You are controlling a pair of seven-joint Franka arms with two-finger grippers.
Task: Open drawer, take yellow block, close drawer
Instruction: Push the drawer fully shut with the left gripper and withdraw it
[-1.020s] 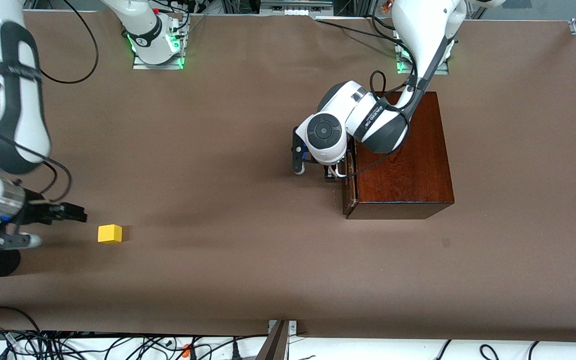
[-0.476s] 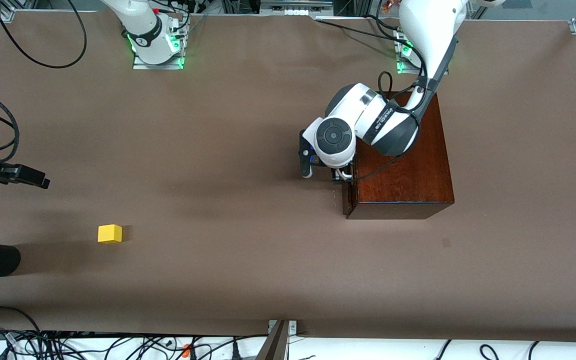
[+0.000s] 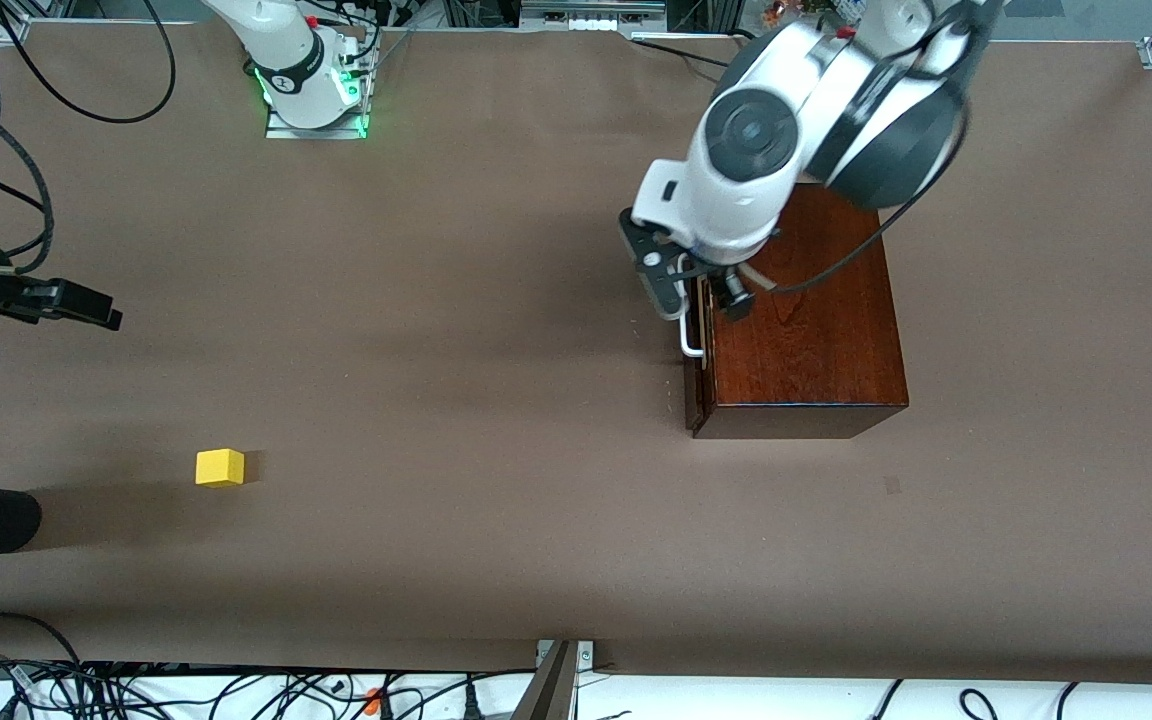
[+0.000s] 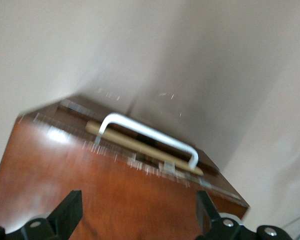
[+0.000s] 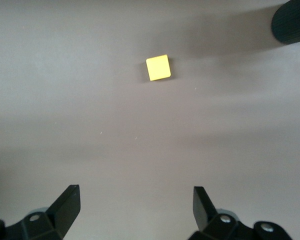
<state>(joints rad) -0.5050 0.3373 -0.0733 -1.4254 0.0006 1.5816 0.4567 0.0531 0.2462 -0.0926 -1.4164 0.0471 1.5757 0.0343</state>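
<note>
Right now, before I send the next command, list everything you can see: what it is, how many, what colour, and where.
wooden box: one, dark reddish-brown, on the table toward the left arm's end.
drawer: one, reddish-brown front, pushed almost fully in.
handle: one, white U-shaped bar, on the drawer front.
yellow block: one, bright yellow, on the bare table toward the right arm's end, nearer the front camera than the box.
table: one, brown surface.
left gripper: one, black fingers, open, above the handle and the box's drawer edge, holding nothing.
right gripper: one, black fingers, open, empty, raised over the table's right-arm end.
</note>
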